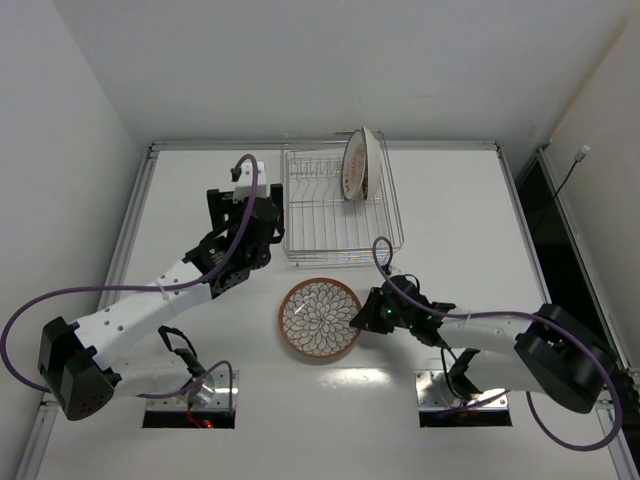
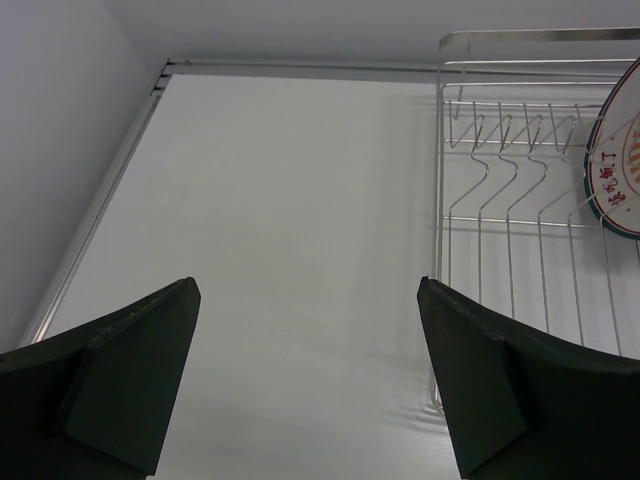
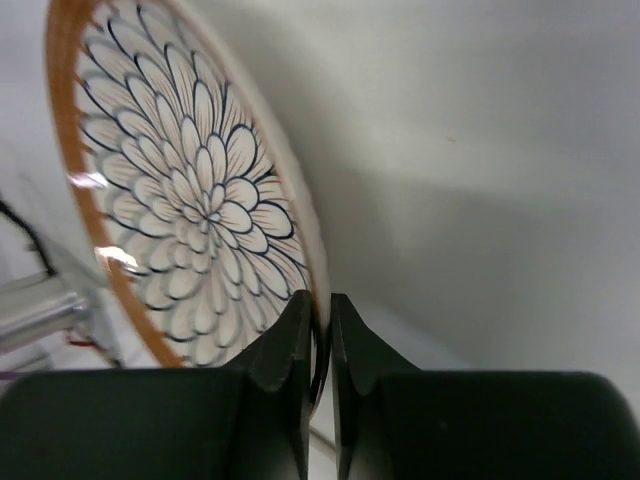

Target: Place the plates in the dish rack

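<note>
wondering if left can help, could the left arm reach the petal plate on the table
Probably yes: the left fingers stand open beside the dish rack, only bare table toward the petal plate. But the right fingers grip its rim.

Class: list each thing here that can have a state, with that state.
dish rack: loaded at far right.
racked plates: upright in the dish rack.
petal plate: on the table, rim gripped.
left gripper: open, holding nothing.
right gripper: shut on petal plate's rim.
</note>
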`<state>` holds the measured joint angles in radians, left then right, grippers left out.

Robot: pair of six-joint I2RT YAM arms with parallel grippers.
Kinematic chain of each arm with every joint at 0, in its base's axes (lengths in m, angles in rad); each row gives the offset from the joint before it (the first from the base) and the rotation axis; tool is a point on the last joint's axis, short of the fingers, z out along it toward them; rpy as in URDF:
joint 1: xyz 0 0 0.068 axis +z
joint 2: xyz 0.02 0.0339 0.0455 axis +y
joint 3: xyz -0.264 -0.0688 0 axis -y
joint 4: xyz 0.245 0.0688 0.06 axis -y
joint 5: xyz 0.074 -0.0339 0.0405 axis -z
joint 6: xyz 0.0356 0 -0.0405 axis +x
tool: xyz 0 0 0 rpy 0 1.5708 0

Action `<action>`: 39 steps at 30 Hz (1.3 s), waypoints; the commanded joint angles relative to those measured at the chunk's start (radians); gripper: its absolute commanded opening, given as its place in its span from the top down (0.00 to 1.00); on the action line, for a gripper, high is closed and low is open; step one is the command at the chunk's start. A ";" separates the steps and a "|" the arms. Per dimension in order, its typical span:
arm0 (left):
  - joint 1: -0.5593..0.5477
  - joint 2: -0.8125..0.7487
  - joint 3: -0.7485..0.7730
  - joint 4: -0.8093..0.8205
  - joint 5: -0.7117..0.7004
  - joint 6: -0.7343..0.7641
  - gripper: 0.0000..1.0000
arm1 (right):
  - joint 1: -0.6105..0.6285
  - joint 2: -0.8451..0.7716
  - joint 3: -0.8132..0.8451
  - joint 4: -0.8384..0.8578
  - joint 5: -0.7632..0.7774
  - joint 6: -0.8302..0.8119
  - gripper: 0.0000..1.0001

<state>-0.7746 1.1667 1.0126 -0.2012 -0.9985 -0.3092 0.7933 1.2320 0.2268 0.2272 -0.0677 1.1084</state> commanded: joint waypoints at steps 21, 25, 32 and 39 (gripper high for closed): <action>-0.006 -0.045 0.038 0.003 -0.021 -0.019 0.09 | -0.003 -0.405 0.823 -0.888 0.779 -0.398 1.00; -0.006 -0.045 0.038 -0.006 -0.031 -0.019 0.07 | -0.012 -0.215 1.063 -0.898 1.017 -0.531 1.00; -0.006 -0.045 0.038 -0.006 -0.040 -0.019 0.07 | -0.012 0.190 1.478 -0.767 1.194 -0.773 1.00; -0.006 -0.045 0.038 -0.006 -0.060 -0.019 0.06 | -0.022 0.550 1.750 -0.623 1.295 -1.016 1.00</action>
<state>-0.7746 1.1477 1.0126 -0.2256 -1.0222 -0.3180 0.7769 1.6955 1.8404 -0.6140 1.0939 0.2493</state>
